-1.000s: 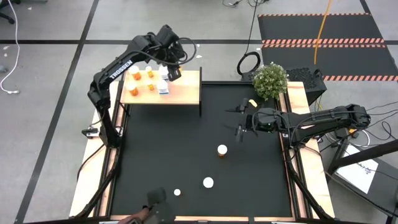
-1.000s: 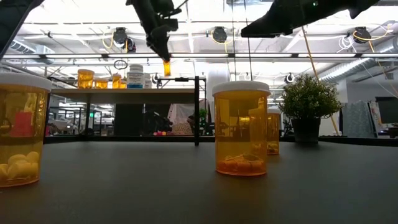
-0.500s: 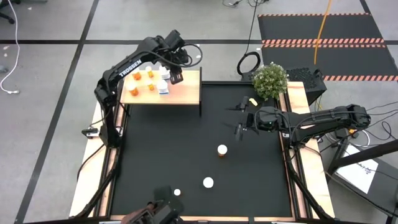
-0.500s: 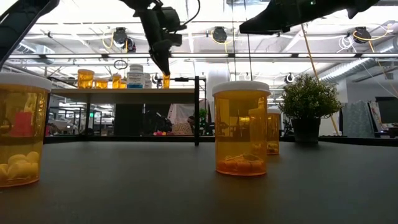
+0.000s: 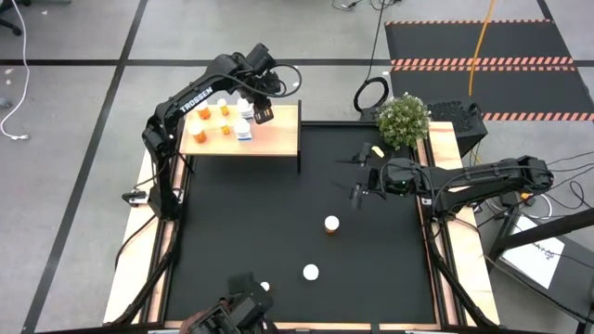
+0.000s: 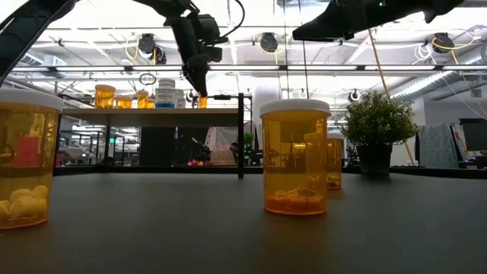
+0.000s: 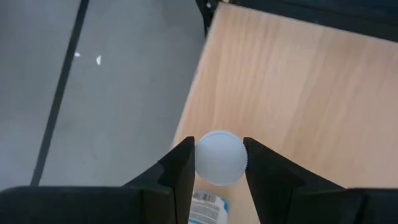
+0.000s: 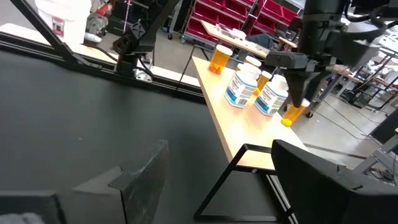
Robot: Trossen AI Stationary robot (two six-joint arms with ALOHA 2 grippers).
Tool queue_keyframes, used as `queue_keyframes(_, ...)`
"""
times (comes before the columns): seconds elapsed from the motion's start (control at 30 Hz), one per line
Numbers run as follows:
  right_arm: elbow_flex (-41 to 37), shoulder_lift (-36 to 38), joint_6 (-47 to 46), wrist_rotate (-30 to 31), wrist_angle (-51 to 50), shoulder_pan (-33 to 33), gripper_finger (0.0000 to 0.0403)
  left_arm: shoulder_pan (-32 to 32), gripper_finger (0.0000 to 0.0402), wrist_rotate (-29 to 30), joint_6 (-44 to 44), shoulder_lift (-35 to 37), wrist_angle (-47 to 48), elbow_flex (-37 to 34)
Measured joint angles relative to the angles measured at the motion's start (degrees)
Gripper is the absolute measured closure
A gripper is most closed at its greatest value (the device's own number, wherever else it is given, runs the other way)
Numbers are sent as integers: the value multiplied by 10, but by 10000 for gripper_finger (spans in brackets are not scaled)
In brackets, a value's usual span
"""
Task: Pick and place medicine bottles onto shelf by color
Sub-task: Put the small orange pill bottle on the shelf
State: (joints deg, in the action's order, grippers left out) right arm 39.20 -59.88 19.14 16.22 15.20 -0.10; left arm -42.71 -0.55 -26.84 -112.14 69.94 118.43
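Observation:
My left gripper (image 5: 263,113) is shut on a small orange bottle with a white cap (image 6: 202,100) at the right part of the light-wood shelf (image 5: 274,139). It also shows from afar in the right wrist view (image 8: 292,115). Several orange bottles (image 5: 201,113) and two white bottles with bluish labels (image 5: 244,131) stand on the shelf's left part. Three orange bottles stand on the black mat, one in the middle (image 5: 331,224) and two nearer the front (image 5: 310,273). My right gripper (image 5: 360,181) is open and empty above the mat, near the plant. My left gripper pinches the bottle's white cap (image 7: 200,158) between its two fingers (image 7: 183,168), from above, pointing down. The bottle hangs upright below the fingers, its bottom (image 8: 289,122) at the shelf's top. Whether it rests on the board, I cannot tell.
A potted plant (image 5: 403,121) stands at the mat's far right corner. The shelf's right half (image 5: 278,130) is bare wood. A person's hand with a dark object (image 5: 237,314) is at the mat's near edge, by a small bottle (image 5: 264,287).
My left gripper has gone down onto the shelf with the orange bottle, which stays upright and now sits at the board's level. The dark object at the near edge has shifted toward the right.

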Motion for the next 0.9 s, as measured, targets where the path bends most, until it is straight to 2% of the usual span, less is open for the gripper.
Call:
queue_keyframes(0.7, 0, 0, 0, 0, 0, 0, 122, -4, 271, 5, 1, 2, -13, -37)
queue_keyframes(0.8, 0, 0, 0, 0, 0, 0, 122, -5, 253, 7, 2, 2, -11, -37)
queue_keyframes(0.9, 0, 0, 0, 0, 0, 0, 122, -4, 216, 13, 2, 2, -10, -38)
